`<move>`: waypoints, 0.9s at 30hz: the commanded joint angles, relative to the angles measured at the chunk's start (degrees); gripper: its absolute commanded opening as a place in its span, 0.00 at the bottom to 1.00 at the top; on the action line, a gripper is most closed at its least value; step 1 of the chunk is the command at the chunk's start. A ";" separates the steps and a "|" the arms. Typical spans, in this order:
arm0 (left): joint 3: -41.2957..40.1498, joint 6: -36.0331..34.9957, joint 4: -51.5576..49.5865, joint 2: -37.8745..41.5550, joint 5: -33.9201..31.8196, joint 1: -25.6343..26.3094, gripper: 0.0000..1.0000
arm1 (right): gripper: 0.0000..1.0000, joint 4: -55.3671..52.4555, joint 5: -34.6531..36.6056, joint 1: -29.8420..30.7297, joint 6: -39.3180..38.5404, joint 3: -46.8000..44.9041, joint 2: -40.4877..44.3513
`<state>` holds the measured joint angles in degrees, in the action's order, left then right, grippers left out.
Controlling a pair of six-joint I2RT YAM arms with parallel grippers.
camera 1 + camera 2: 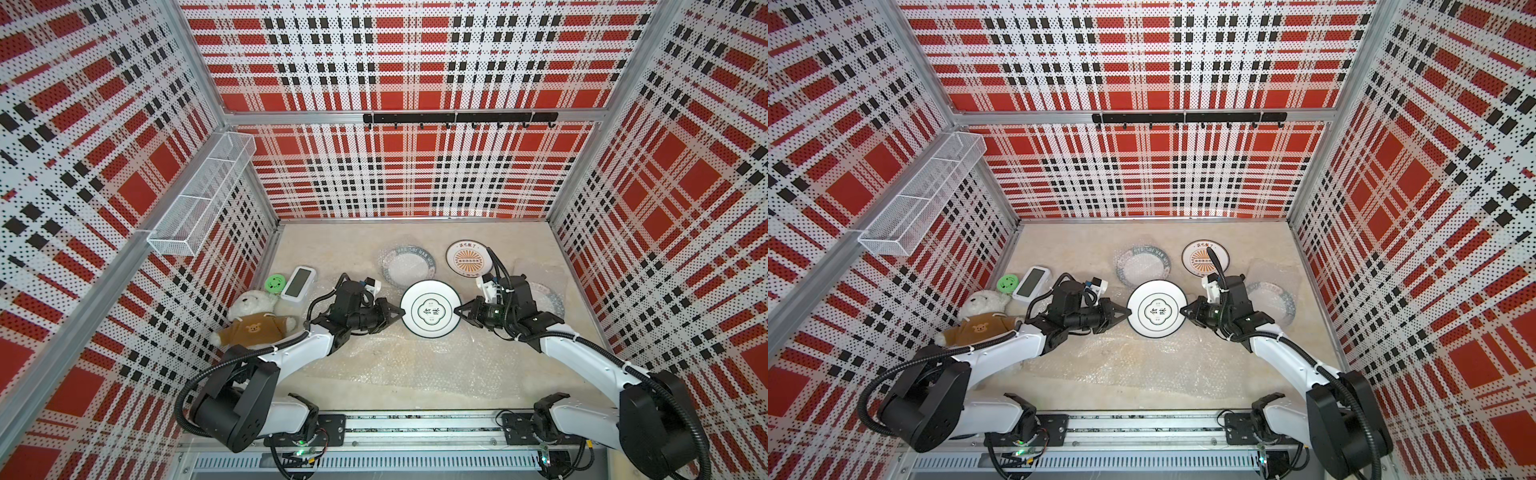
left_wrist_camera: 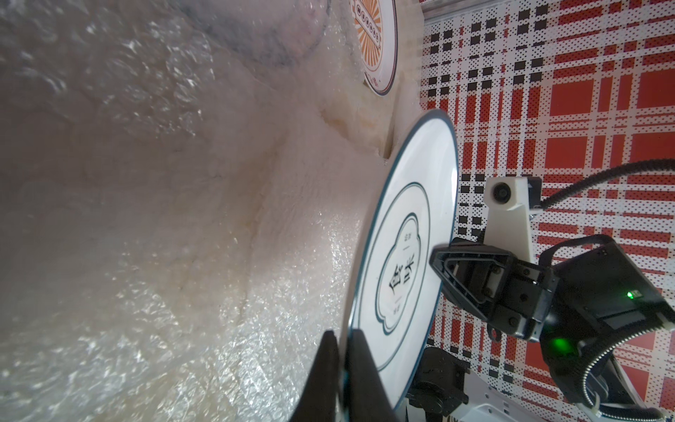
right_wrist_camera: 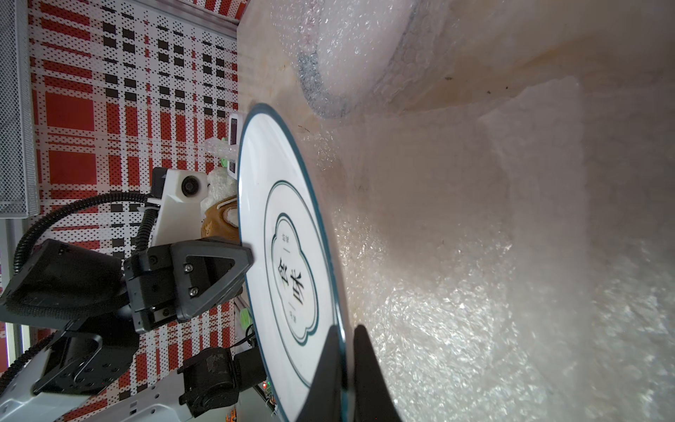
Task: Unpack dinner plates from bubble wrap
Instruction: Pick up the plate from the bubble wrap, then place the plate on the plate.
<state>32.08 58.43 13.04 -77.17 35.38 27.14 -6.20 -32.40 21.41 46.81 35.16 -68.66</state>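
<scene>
L arm (image 1: 305,340), R arm (image 1: 582,352): white links, blk joints, ribbed blk cables.

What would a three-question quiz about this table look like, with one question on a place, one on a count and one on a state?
1. Where is the teddy bear?
A) in the wire basket
B) on the table, beside the green disc
C) hanging from the hook rail

2. How many plates have no wrap over them?
A) none
B) two
C) five

3. The lettered-band plate at the back is:
A) covered by bubble wrap
B) bare
C) stacked on another plate

Answers:
1 B: the bear lies on the table with its head by the disc.
2 B: only the white plate and the sunburst plate are bare.
3 A: whitish bubbled film veils its middle.
</scene>
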 commanded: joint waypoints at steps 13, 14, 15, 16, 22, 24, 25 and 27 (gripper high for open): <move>1.35 -4.60 -2.97 8.41 1.30 -2.62 0.99 | 0.00 -2.53 3.14 -0.86 -1.09 4.43 3.07; 1.39 -5.06 -4.00 9.55 1.42 -3.24 0.99 | 0.00 -2.75 3.00 -1.45 -1.25 4.92 3.10; 1.52 -5.57 -5.41 10.77 1.39 -4.00 0.99 | 0.00 -3.18 2.85 -2.29 -1.51 5.56 3.10; 1.63 -6.31 -7.19 12.22 1.29 -4.81 1.00 | 0.00 -3.78 2.71 -3.33 -1.75 6.32 2.93; 4.80 -13.48 -18.63 18.24 0.68 -6.39 0.99 | 0.00 -3.70 1.42 -13.50 -1.85 11.91 -0.60; 4.64 -12.39 -16.30 18.50 3.23 -6.27 0.99 | 0.00 -2.46 0.61 -17.73 -1.12 14.39 -4.37; 4.98 -12.46 -16.25 18.45 3.43 -5.86 0.99 | 0.00 -1.55 0.03 -19.63 -1.01 15.98 -6.90; 4.87 -12.70 -16.53 18.49 2.88 -5.26 0.99 | 0.00 -1.32 0.46 -21.67 -1.16 19.48 -11.61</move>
<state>36.16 47.31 -1.15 -59.07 37.17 21.37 -11.79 -31.18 2.11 45.60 50.96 -75.72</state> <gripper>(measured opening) 0.994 0.074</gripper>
